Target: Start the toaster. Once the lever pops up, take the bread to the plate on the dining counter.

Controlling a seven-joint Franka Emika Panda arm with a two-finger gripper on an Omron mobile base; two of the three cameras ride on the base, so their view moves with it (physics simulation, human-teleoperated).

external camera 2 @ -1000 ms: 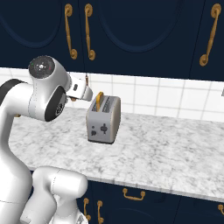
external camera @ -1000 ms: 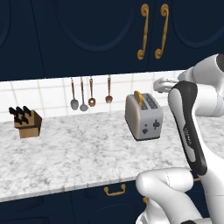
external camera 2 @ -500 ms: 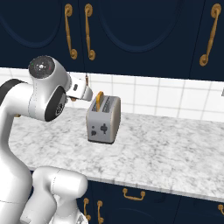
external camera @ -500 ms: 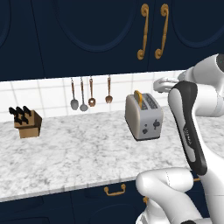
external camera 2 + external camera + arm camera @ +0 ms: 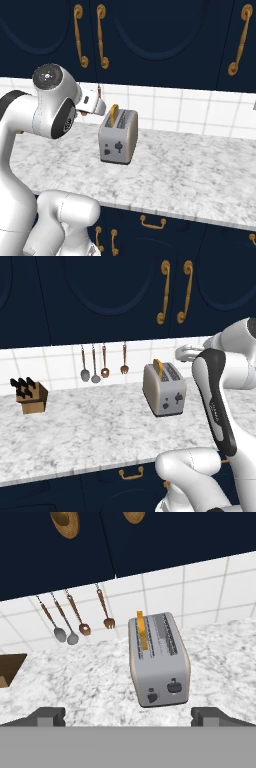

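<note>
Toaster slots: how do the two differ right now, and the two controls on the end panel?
On the toaster, the left slot holds the bread, its orange edge sticking up above the top; the right slot has nothing standing out of it. On the end panel, the lever is larger and sits higher and to the right; the knob is smaller, lower and to the left. Both slots run lengthwise; both controls are dark.

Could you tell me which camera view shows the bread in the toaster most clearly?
The hand view: it looks down on the toaster, so the bread is seen standing in the slot on its left. The left base view and right base view show just its golden top edge sticking up, from the side.
</note>
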